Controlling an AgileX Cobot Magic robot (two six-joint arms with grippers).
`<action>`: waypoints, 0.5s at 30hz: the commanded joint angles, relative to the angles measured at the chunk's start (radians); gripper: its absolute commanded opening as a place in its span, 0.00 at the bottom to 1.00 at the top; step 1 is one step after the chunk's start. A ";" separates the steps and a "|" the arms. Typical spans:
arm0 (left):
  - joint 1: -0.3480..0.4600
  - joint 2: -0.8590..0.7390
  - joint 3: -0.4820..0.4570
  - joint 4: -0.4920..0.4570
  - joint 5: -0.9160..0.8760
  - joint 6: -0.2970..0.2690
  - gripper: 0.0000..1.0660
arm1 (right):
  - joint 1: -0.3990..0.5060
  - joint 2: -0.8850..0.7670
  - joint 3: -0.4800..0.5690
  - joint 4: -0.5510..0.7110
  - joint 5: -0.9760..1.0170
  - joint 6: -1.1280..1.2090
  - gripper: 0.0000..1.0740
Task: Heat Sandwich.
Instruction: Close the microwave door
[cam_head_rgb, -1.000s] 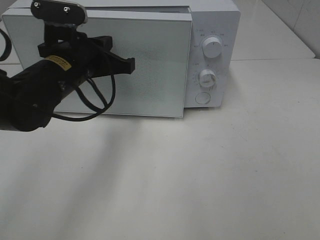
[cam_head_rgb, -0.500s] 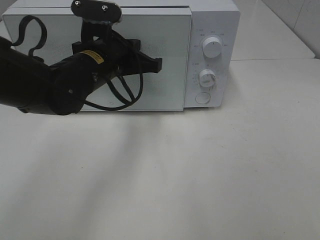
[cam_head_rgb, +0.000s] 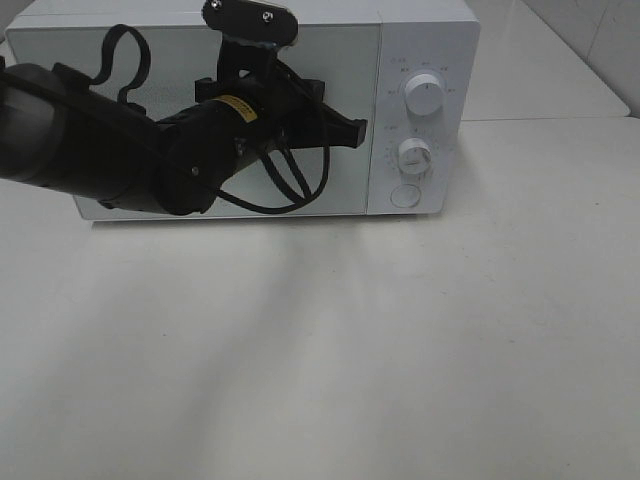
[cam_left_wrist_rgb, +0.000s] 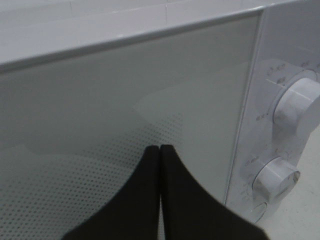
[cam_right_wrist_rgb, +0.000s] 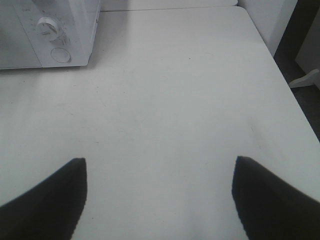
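Note:
The sandwich is out of view. The white microwave (cam_head_rgb: 425, 40) stands at the back of the table, its glass door (cam_head_rgb: 345, 70) flush with the front. My left gripper (cam_head_rgb: 357, 131) is shut with nothing in it. Its tip is at the door's right part, near the control panel. In the left wrist view its fingers (cam_left_wrist_rgb: 150, 200) are pressed together against the dotted door glass (cam_left_wrist_rgb: 125, 100). In the right wrist view, my right gripper (cam_right_wrist_rgb: 160, 167) is open and empty above bare table (cam_right_wrist_rgb: 165, 90). It does not show in the high view.
Two white knobs (cam_head_rgb: 424, 97) (cam_head_rgb: 414, 155) and a round button (cam_head_rgb: 404, 195) sit on the microwave's panel. The white table (cam_head_rgb: 350, 340) stretches in front. Its right edge (cam_right_wrist_rgb: 285, 80) drops to a dark floor.
The microwave door has swung from ajar to flush. My left arm has moved right and toward the microwave with it, its gripper staying shut.

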 joint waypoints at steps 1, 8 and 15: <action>0.036 0.009 -0.043 -0.096 -0.075 0.006 0.00 | -0.002 -0.028 0.004 0.001 -0.011 -0.003 0.71; 0.036 0.008 -0.041 -0.096 -0.071 0.008 0.00 | -0.002 -0.028 0.004 0.001 -0.011 -0.003 0.71; 0.026 -0.006 -0.030 -0.102 -0.049 0.008 0.00 | -0.002 -0.028 0.004 0.001 -0.011 -0.003 0.71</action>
